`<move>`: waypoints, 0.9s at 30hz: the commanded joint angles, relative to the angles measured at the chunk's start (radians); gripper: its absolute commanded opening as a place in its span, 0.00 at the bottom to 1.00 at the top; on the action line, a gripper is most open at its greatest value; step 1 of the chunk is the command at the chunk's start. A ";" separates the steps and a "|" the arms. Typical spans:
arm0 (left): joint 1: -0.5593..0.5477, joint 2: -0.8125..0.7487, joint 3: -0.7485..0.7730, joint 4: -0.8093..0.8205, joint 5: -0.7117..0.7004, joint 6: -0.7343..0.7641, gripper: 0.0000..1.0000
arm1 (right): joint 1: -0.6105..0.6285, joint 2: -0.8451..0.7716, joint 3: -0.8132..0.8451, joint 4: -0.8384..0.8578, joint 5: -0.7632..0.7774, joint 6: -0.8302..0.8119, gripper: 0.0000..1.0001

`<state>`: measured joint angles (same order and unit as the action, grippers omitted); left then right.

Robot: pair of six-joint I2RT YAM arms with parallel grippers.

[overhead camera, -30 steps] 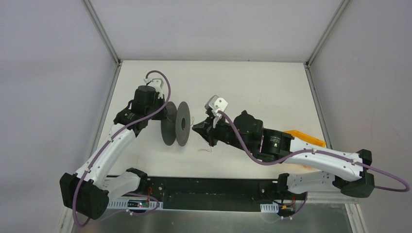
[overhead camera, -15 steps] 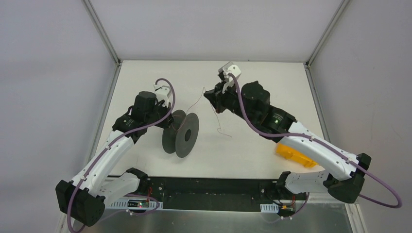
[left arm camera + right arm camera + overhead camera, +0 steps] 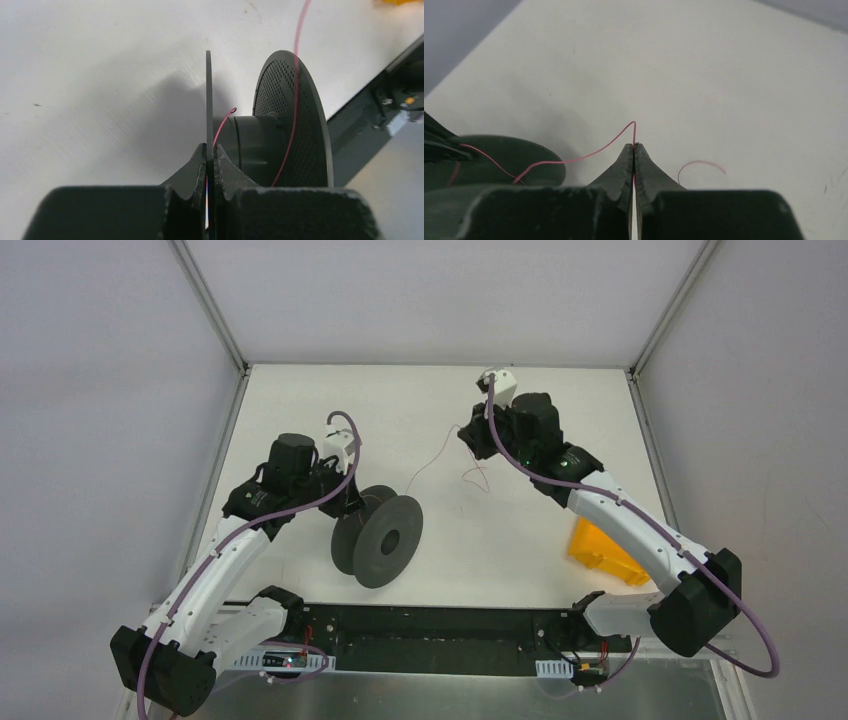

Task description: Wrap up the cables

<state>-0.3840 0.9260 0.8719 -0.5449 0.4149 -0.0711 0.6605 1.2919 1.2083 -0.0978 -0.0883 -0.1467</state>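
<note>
- White table (image 3: pixel 400 400) between pale walls carries everything, and your two arms reach in from its near edge.
- Your right gripper (image 3: pixel 634 150) has its fingers pressed together on the cables (image 3: pixel 589 155). The pink strand leaves the tips and runs off toward the spool (image 3: pixel 388 540).
- Within the last second that gripper has swung from just beside the spool, mid-table, out toward the far edge. The strand, only a short stub before, is now drawn into a long slack line.
- Your left gripper (image 3: pixel 210 160) pinches the rim of the spool's thin flange. It has brought the spool a little toward the near edge and turned it, so a flange face now shows to the overhead camera.
- In the left wrist view a short length touches the hub, and the strand crosses the inner face of the perforated flange. By my reading few turns are on, so winding has barely begun, and the drawn-out length gives you line to lay down.
- You have a loose tail curling on the table just nearward of the right gripper, and it could snag or drag as you wind.
- Your only other item is a yellow block (image 3: pixel 600 550) by the right edge, partly under the right forearm. It is well apart from the strand and not in its path.
</note>
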 commanded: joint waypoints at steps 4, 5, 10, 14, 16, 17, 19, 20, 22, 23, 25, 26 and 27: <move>0.223 -0.043 0.120 0.030 0.316 -0.195 0.00 | -0.064 -0.036 -0.297 0.172 -0.090 0.006 0.00; 0.260 -0.050 0.122 0.050 0.354 -0.229 0.00 | -0.066 -0.040 -0.346 0.198 -0.100 0.015 0.00; 0.315 -0.076 0.125 0.165 0.397 -0.392 0.00 | -0.053 -0.097 -0.524 0.396 -0.270 0.111 0.00; 0.316 -0.104 0.078 0.336 0.356 -0.594 0.00 | 0.000 -0.170 -0.677 0.628 -0.376 0.144 0.00; 0.316 -0.123 0.045 0.417 0.320 -0.685 0.00 | 0.036 -0.203 -0.729 0.708 -0.388 0.144 0.00; 0.316 -0.134 0.029 0.455 0.299 -0.727 0.00 | 0.053 -0.215 -0.748 0.738 -0.388 0.142 0.00; 0.316 -0.155 -0.008 0.532 0.247 -0.788 0.00 | 0.086 -0.233 -0.776 0.773 -0.372 0.134 0.00; 0.316 -0.164 -0.021 0.564 0.229 -0.816 0.00 | 0.106 -0.241 -0.784 0.787 -0.360 0.133 0.00; 0.316 -0.178 -0.041 0.614 0.200 -0.849 0.00 | 0.139 -0.242 -0.800 0.823 -0.340 0.135 0.00; 0.316 -0.182 -0.052 0.632 0.187 -0.867 0.00 | 0.157 -0.239 -0.802 0.843 -0.332 0.135 0.00; 0.316 -0.191 -0.065 0.657 0.169 -0.901 0.00 | 0.196 -0.228 -0.798 0.858 -0.324 0.127 0.00; 0.316 -0.194 -0.070 0.667 0.161 -0.918 0.00 | 0.213 -0.221 -0.795 0.859 -0.308 0.119 0.00; 0.316 -0.197 -0.071 0.676 0.159 -0.931 0.00 | 0.227 -0.212 -0.794 0.863 -0.291 0.109 0.00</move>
<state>-0.0708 0.7631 0.8017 -0.0566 0.6186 -0.8551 0.8368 1.0710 0.4107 0.6312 -0.4107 -0.0231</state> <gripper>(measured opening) 0.009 0.006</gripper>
